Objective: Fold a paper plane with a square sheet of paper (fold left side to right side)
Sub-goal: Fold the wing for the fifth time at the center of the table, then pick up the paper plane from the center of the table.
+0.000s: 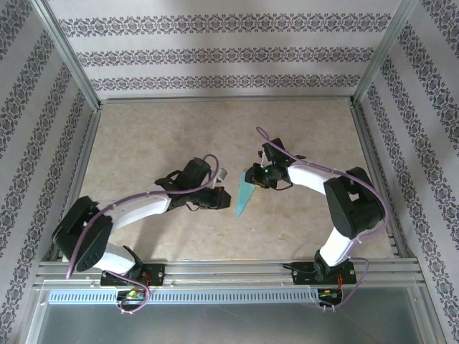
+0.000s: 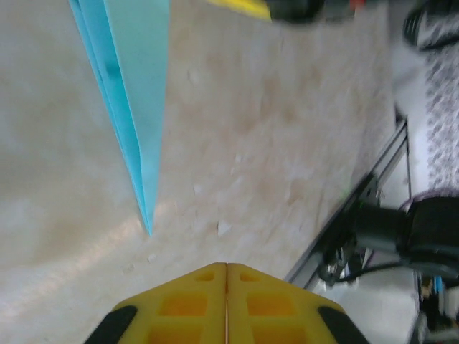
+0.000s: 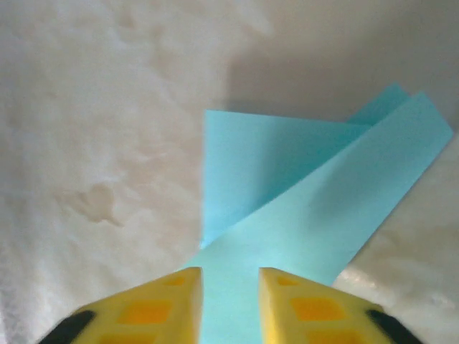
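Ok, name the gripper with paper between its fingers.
Neither gripper: the paper lies beneath the right one's parted fingers. The left gripper is shut, short of the paper's tip.

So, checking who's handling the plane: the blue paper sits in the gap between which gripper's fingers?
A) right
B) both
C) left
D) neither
D: in the right wrist view the paper plane lies beneath the parted fingers of the right gripper, while the left gripper is shut, clear of the plane's tip.
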